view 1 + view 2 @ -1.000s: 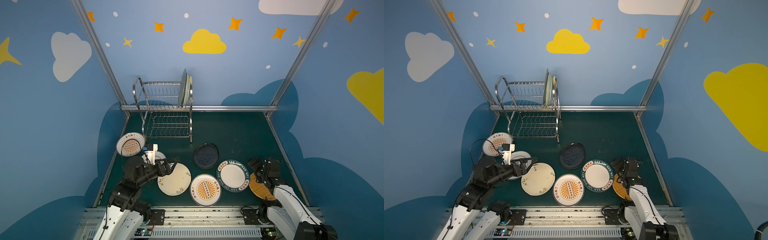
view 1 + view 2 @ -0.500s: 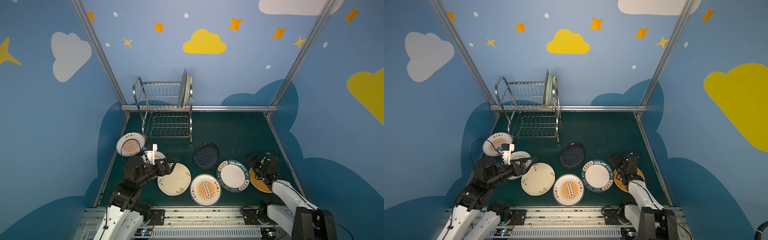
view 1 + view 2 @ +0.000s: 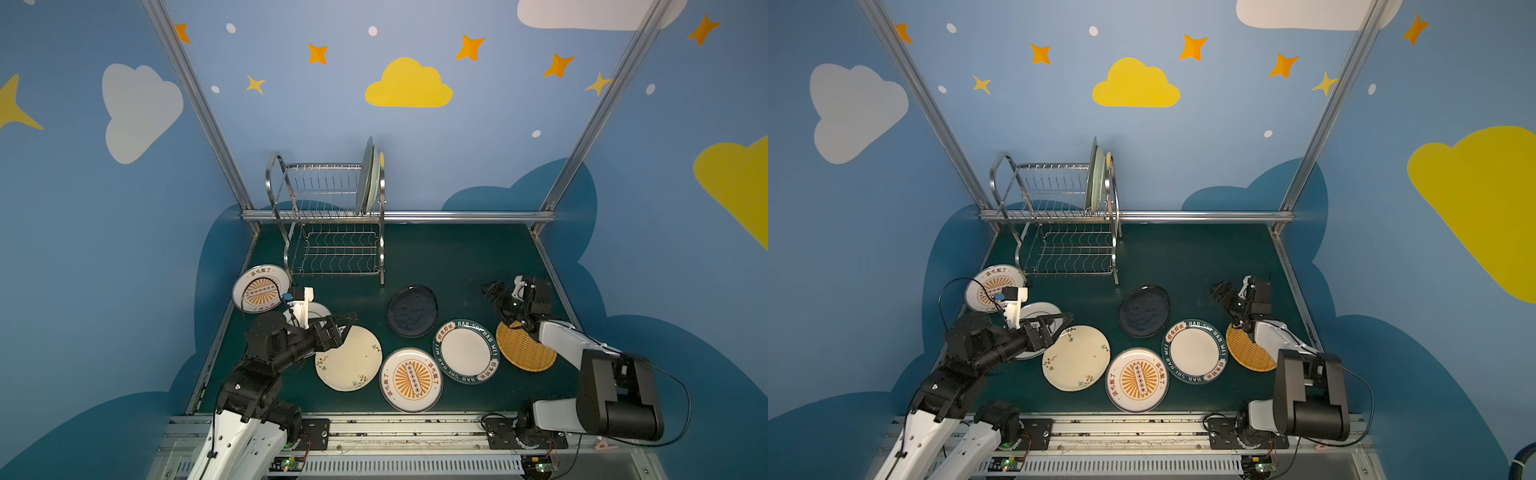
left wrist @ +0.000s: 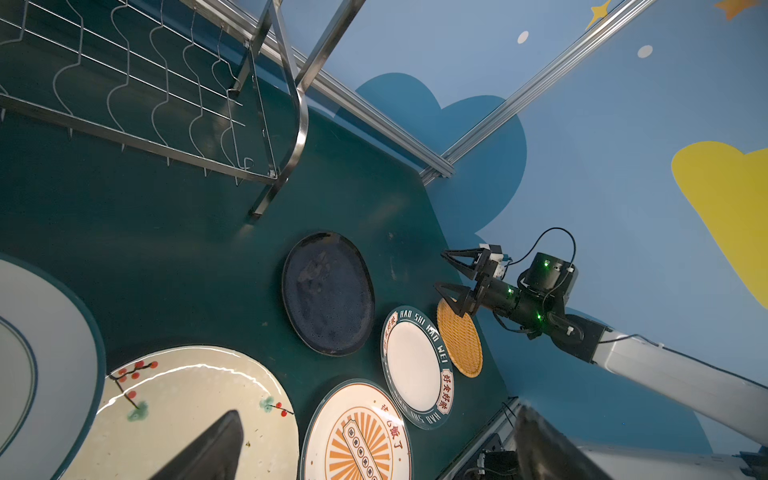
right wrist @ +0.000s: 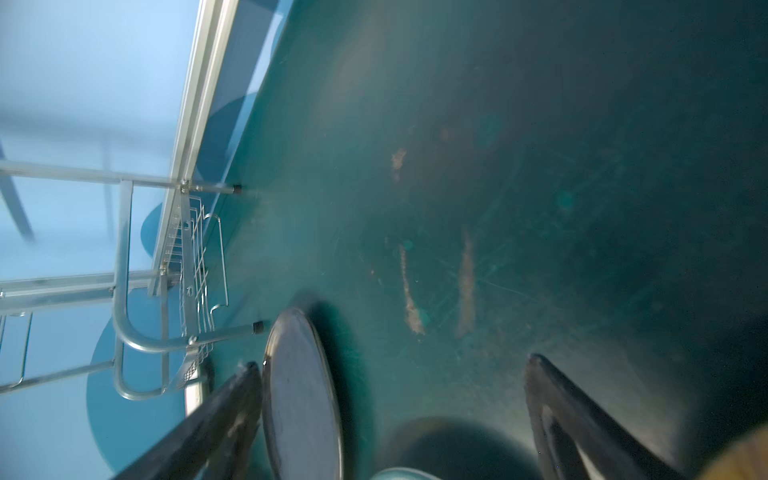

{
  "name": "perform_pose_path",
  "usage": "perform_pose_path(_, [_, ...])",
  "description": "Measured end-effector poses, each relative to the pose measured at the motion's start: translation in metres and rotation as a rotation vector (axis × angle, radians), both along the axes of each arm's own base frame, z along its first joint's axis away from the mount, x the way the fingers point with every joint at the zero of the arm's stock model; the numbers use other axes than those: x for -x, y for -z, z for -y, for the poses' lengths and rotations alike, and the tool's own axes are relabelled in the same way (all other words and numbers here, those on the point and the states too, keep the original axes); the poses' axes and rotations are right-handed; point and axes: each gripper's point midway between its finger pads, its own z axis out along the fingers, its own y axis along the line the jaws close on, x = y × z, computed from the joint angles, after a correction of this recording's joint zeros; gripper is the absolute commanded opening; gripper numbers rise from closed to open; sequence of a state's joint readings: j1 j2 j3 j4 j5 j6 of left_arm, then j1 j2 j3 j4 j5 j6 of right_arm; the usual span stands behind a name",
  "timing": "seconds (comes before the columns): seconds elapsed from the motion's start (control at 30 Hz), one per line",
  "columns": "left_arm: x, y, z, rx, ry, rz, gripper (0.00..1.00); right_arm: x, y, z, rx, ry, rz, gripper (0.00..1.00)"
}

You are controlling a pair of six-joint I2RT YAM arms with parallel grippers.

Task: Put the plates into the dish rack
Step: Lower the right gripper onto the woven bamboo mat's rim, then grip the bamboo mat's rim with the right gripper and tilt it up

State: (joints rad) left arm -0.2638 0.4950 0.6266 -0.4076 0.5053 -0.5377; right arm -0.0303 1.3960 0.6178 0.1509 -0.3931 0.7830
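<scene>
The dish rack (image 3: pixel 328 216) (image 3: pixel 1059 216) stands at the back left, with two pale green plates (image 3: pixel 368 178) upright at the right end of its upper tier. Lying flat on the table are two sunburst plates (image 3: pixel 261 289) (image 3: pixel 411 379), a cream floral plate (image 3: pixel 349 357) (image 4: pixel 187 415), a black plate (image 3: pixel 411 311) (image 5: pixel 299 395), a teal-rimmed plate (image 3: pixel 465 351) and a yellow woven plate (image 3: pixel 524 347). A white plate (image 3: pixel 320 311) is partly hidden under my left arm. My left gripper (image 3: pixel 347 324) (image 4: pixel 374 449) hovers open over the floral plate's rim. My right gripper (image 3: pixel 492 289) (image 5: pixel 395 415) is open above bare table, right of the black plate.
Metal frame rails (image 3: pixel 457 216) border the green table (image 3: pixel 457 257) at the back and sides. Blue walls close in the cell. The rack's lower wavy shelf (image 3: pixel 338 253) holds nothing. The right arm's forearm (image 3: pixel 569 345) lies over the woven plate's near right edge.
My right gripper has moved from over the yellow woven plate toward the back, and its elbow has folded back. The left arm and all plates but the woven one, which has shifted toward the back, have stayed still.
</scene>
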Motion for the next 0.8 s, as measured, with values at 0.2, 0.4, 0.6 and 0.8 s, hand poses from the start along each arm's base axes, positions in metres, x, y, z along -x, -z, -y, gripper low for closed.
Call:
perform_pose_path(0.2, [0.000,0.000,-0.001,-0.001,-0.003,0.001,1.00,-0.006,-0.038,0.005,-0.001,-0.037,0.049,0.96])
perform_pose_path(0.4, [0.001,-0.002,-0.001,0.001,-0.005,0.009,1.00,0.016,-0.074,0.055,0.024,0.079,0.095,0.95])
perform_pose_path(0.6, [0.001,-0.002,-0.001,0.002,-0.003,0.010,1.00,0.069,-0.046,0.110,0.013,0.287,-0.034,0.95])
perform_pose_path(0.8, [0.003,-0.002,0.002,0.002,0.011,0.011,1.00,0.128,-0.012,0.144,0.042,0.529,-0.079,0.95])
